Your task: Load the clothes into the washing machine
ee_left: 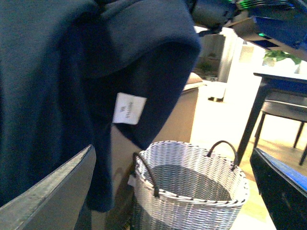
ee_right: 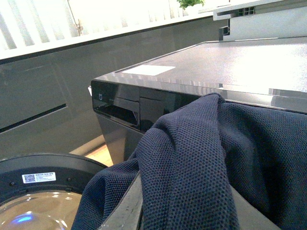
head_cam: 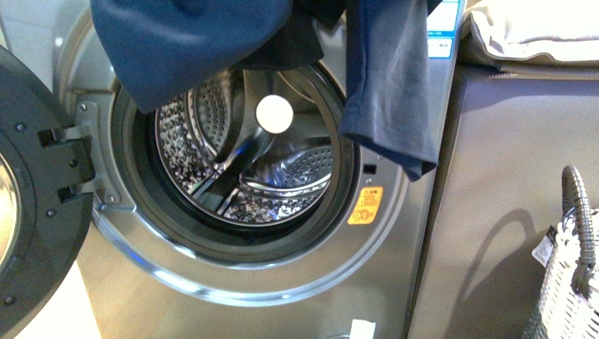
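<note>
The navy clothes (head_cam: pixel 191 42) hang in two folds across the top of the washing machine's (head_cam: pixel 233 275) open porthole, and the steel drum (head_cam: pixel 240 162) is visible below them. In the right wrist view my right gripper (ee_right: pixel 187 211) is shut on the clothes (ee_right: pixel 201 158), in front of the machine. In the left wrist view my left gripper (ee_left: pixel 172 191) is open and holds nothing. The clothes (ee_left: pixel 57 86), with a white label (ee_left: pixel 129 109), hang just beside one of its fingers (ee_left: pixel 48 191). Neither gripper appears in the front view.
The round dark door (head_cam: pixel 35 198) stands open on the left. A grey-brown cabinet (head_cam: pixel 516 198) beside the machine carries cream folded fabric (head_cam: pixel 537 32). A white wicker basket (head_cam: pixel 572 282) with dark handles stands at the lower right. In the left wrist view, the basket (ee_left: pixel 182 211) is behind the gripper.
</note>
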Robot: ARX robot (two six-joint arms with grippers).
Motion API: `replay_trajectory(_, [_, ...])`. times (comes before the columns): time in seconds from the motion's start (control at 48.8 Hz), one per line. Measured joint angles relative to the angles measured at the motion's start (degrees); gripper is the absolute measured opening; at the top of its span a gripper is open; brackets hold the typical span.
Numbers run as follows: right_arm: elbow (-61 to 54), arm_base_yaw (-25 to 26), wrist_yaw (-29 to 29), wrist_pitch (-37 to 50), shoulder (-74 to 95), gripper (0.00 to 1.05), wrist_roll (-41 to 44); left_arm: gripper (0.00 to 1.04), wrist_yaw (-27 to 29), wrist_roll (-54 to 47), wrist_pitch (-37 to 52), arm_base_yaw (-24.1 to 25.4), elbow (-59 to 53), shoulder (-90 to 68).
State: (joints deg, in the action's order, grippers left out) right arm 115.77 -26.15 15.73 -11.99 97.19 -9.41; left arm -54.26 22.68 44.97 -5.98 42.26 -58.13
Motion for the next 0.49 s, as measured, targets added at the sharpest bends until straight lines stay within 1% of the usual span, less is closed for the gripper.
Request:
replay_trajectory(0.102, [0.0,0.0,0.0,0.0,0.0,0.22,0.0,0.98,0.48,-0.48,1.62,-3.5,2.45,-3.41])
replay_trajectory(0.205, [0.0,0.0,0.02,0.0,0.0,0.22,0.0,0.98,2.56,-1.97,1.05,-5.95,6.03,-6.95])
replay_trajectory(0.266, [0.0,0.0,0.0,0.0,0.0,0.22,0.0,0.98,5.62,-4.04,-0.92,-7.3,9.11,-9.62])
replay_trajectory(0.328, [0.0,0.0,0.02,0.0,0.0,0.22,0.0,0.98,10.27,-6.6,-3.19,-8.37,12.61,-12.59])
replay_trajectory(0.348, [0.0,0.0,0.02,0.0,0.0,0.22,0.0,0.98,12.66,-7.8,-3.56,-8.66,13.75,-13.57])
replay_trajectory(0.389, [0.0,0.0,0.0,0.0,0.0,0.22,0.0,0.98,15.19,-9.05,-3.98,-9.03,15.43,-15.02])
replay_trajectory(0.41, [0.0,0.0,0.0,0.0,0.0,0.22,0.0,0.98,17.64,-10.12,-4.04,-9.22,16.41,-15.85])
replay_trajectory(0.492, [0.0,0.0,-0.11,0.0,0.0,0.22,0.0,0.98,22.18,-12.39,-3.93,-9.79,18.4,-17.49])
